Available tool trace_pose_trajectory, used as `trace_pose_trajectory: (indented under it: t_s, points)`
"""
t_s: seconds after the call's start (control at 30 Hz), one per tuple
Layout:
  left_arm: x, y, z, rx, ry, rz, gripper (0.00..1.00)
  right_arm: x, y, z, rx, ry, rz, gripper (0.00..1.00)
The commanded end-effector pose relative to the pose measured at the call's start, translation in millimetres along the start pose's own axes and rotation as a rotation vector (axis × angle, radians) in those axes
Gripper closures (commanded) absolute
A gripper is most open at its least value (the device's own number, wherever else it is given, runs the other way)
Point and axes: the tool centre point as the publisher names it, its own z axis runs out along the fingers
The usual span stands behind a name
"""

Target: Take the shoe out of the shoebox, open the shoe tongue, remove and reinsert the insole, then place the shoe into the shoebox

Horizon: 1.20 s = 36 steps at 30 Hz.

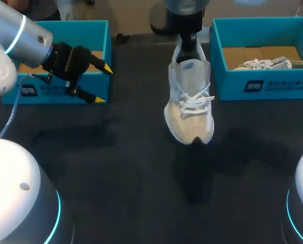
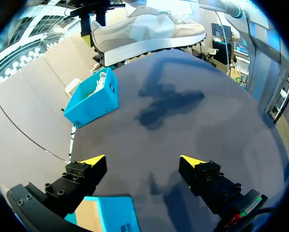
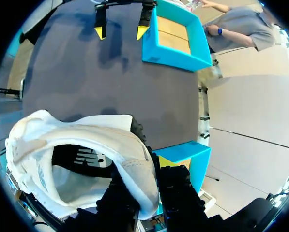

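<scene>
Head view shows the shoe [image 1: 189, 109] out of a box and hanging toe-down just beside the right shoebox [image 1: 263, 87], on the side of it toward my left arm; judging by the shadow under it, it is lifted off the dark table [image 1: 141, 168]; the right gripper [image 1: 191, 50] is clamped on the heel, and the right wrist view shows the heel wall pinched between its two dark fingers, one yellow tip showing beside the shoe; the left gripper [image 1: 101, 84] hovers well apart from the right shoebox, beyond the shoe, its fingers spread wide with nothing between them; the left shoebox [image 1: 85, 29] sits farther again from the right shoebox, just behind that gripper; a second shoe [image 1: 265, 63] lies inside the right shoebox

As to progress, I judge only the first step done, since the shoe is out; the laces [image 1: 196, 101] run crossed and snug over the tongue [image 1: 188, 76], so it does not look opened, and the insole [image 3: 81, 162] appears seated inside; everything else remains: spreading the tongue, drawing the insole out and pushing it back in, then setting the shoe into the shoebox
</scene>
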Motion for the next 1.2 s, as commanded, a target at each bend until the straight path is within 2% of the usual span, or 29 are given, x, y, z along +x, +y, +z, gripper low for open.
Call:
trace_pose_trajectory:
  t_s: [0.03,0.3,0.5,0.8,1.1,1.2]
  points:
    - [0.6,0,0,-0.004,0.0,0.0,0.0,-0.1,-2.0,0,-0.004,-0.001,-0.001,1.0]
    - [0.6,0,0,-0.004,0.0,0.0,0.0,-0.1,-2.0,0,-0.004,-0.001,-0.001,1.0]
    - [0.6,0,0,-0.004,0.0,0.0,0.0,-20.1,-23.2,13,-0.032,0.033,-0.045,1.0]
    - [0.6,0,0,-0.004,0.0,0.0,0.0,-68.5,-90.1,46,-0.029,0.044,-0.132,1.0]
    - [0.6,0,0,-0.004,0.0,0.0,0.0,-110.3,-160.2,79,-0.002,0.082,-0.146,1.0]
    - [0.6,0,0,-0.004,0.0,0.0,0.0,-123.5,-174.9,82,-0.015,0.025,-0.11,1.0]
